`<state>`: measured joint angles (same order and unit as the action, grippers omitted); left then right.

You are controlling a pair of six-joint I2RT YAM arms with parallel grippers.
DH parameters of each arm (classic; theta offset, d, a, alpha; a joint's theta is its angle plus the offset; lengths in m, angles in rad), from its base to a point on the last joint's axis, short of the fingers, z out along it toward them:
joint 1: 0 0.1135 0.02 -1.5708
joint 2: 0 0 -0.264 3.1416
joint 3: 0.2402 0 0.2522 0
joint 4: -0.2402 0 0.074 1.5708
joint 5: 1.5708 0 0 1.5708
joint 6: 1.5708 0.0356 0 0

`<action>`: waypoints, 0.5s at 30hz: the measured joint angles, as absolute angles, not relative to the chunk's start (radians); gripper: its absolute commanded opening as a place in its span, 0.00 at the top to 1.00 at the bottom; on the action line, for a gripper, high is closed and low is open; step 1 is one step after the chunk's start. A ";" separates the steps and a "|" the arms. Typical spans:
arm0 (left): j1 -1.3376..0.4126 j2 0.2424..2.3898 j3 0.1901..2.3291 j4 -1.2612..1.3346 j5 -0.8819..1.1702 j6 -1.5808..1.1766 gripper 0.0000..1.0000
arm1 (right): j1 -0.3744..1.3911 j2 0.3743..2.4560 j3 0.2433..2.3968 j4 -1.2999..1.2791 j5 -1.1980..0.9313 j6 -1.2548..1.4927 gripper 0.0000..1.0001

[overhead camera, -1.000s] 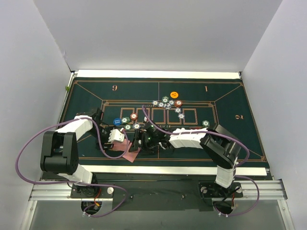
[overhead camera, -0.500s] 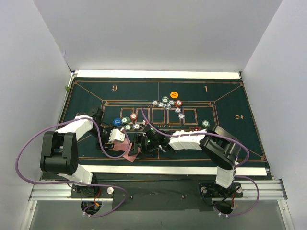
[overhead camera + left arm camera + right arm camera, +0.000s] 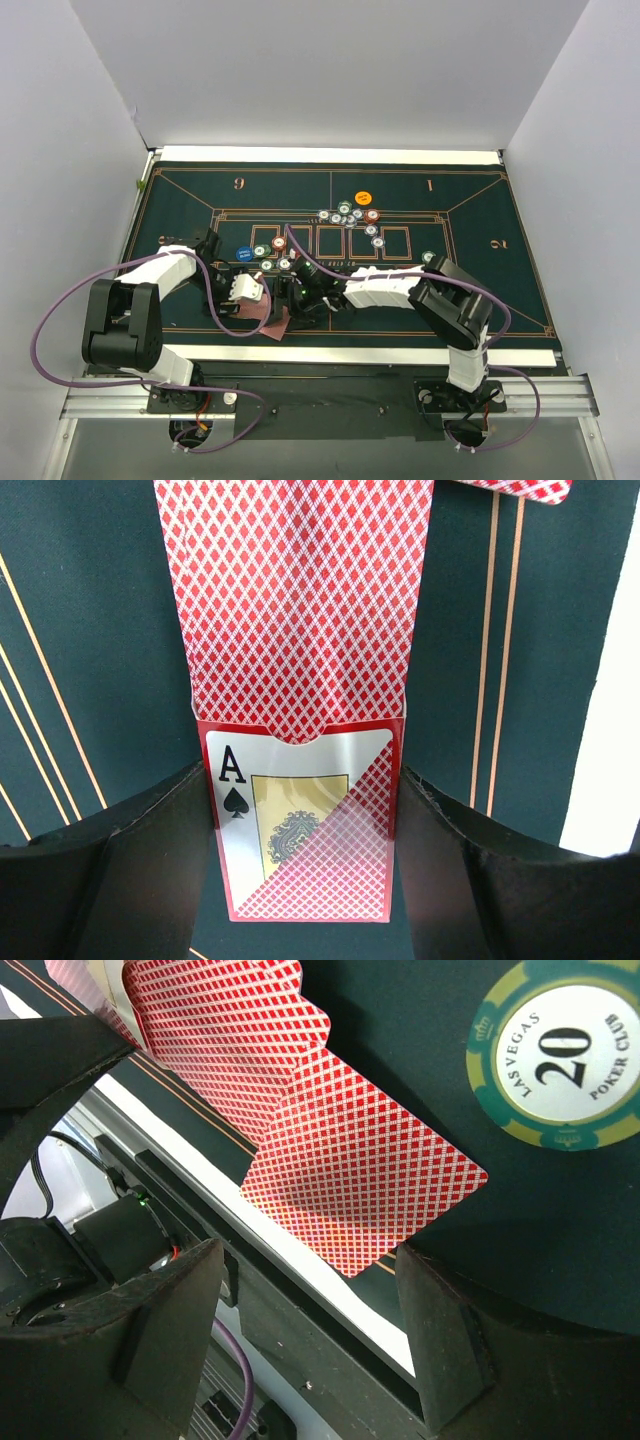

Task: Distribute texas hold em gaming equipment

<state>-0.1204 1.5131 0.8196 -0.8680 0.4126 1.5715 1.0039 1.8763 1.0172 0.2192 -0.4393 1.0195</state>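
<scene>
In the left wrist view my left gripper (image 3: 303, 880) is shut on a red card box (image 3: 300, 830) with an ace of spades on its face. Red-backed playing cards (image 3: 300, 590) stick out of the box's open end. In the top view it (image 3: 260, 298) holds the box low over the mat's near edge, with cards (image 3: 272, 322) fanned beside it. My right gripper (image 3: 292, 298) is right next to them. In the right wrist view it (image 3: 310, 1330) is open and empty, just short of the corner of the fanned cards (image 3: 350, 1180). A green 20 chip (image 3: 558, 1058) lies beside it.
The dark green felt mat (image 3: 450, 190) covers the table. A blue button (image 3: 243, 254) and a few chips (image 3: 279, 243) lie left of centre. An orange button (image 3: 363, 197) and a chip cluster (image 3: 345, 214) sit mid-mat. One chip (image 3: 428, 257) lies to the right. White walls enclose the table.
My right gripper has moved left towards the fanned cards beside the left gripper. The left gripper has shifted slightly right, still holding the card box.
</scene>
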 measured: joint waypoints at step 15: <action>-0.123 1.513 0.820 -0.868 0.415 1.549 0.60 | 1.002 1.917 1.089 0.187 -0.441 0.998 0.38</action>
<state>-0.1230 1.5131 0.8200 -0.8677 0.4152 1.5486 1.0019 1.9175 1.0885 0.1871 -0.4408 0.9981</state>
